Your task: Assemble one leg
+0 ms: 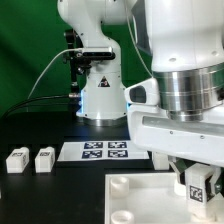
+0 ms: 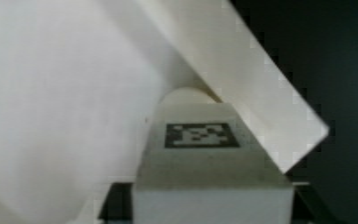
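Note:
My gripper is at the exterior view's lower right, shut on a white leg with a black-and-white tag. It holds the leg standing on the right part of the large white panel. In the wrist view the leg fills the middle between my dark fingers, tag facing the camera. The white panel lies behind it, one edge running slantwise. Two more legs stand side by side on the black table at the left.
The marker board lies flat on the table behind the panel, in front of the robot's white base. Black cables run along the table's far left. A green backdrop stands behind.

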`<state>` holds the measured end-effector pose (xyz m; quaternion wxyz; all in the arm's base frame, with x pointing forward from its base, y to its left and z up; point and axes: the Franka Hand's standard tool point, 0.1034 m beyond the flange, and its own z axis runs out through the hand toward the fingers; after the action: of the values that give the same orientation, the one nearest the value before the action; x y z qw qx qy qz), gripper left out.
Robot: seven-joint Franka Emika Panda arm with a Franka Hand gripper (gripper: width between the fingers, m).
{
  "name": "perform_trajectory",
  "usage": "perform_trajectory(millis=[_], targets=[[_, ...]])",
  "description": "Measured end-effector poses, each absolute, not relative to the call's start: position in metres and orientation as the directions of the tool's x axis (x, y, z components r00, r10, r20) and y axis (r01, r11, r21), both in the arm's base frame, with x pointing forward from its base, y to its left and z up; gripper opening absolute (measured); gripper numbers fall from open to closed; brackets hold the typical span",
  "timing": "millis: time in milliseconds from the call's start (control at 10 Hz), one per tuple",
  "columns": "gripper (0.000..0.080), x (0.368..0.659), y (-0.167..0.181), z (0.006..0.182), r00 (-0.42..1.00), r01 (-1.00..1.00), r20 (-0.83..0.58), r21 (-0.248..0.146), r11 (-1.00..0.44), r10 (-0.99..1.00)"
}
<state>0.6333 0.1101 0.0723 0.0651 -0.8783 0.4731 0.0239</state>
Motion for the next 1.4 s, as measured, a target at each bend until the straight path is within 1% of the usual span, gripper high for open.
perform_trajectory(millis=[200,300,400,500,600,700,800,900,1000,1100,1200,1400], targets=[[0.0290,0.6328,0.1102,0.0716,0.201,-0.979,-0.146,-0.050,-0.195,-0.969],[0.0290,0.6326,0.1109,0.0706,-0.009,-1.000,-0.176,-0.027,0.014,-0.984],[0.0291,0.6325,0.1101,0.0707,-0.121,-0.992,-0.192,-0.008,0.125,-0.974],[0.0291,0.6324,0.1099,0.0706,-0.151,-0.988,-0.192,-0.002,0.154,-0.970],[0.0300,0.6323,0.1101,0.0704,-0.151,-0.988,-0.192,-0.002,0.155,-0.970],[0.0300,0.6322,0.1101,0.0701,-0.116,-0.993,-0.191,-0.008,0.120,-0.975],[0.0474,0.6317,0.1106,0.0692,-0.064,-0.998,-0.190,-0.016,0.068,-0.980],[0.0474,0.6298,0.1142,0.0669,0.022,-1.000,-0.184,-0.026,-0.017,-0.983],[0.0614,0.6295,0.1159,0.0666,0.201,-0.979,-0.166,-0.049,-0.196,-0.965],[0.0639,0.6307,0.1149,0.0673,0.380,-0.925,-0.148,-0.079,-0.372,-0.913],[0.0639,0.6307,0.1144,0.0669,0.446,-0.895,-0.142,-0.090,-0.437,-0.884],[0.0649,0.6308,0.1133,0.0668,0.626,-0.780,-0.118,-0.117,-0.615,-0.771]])
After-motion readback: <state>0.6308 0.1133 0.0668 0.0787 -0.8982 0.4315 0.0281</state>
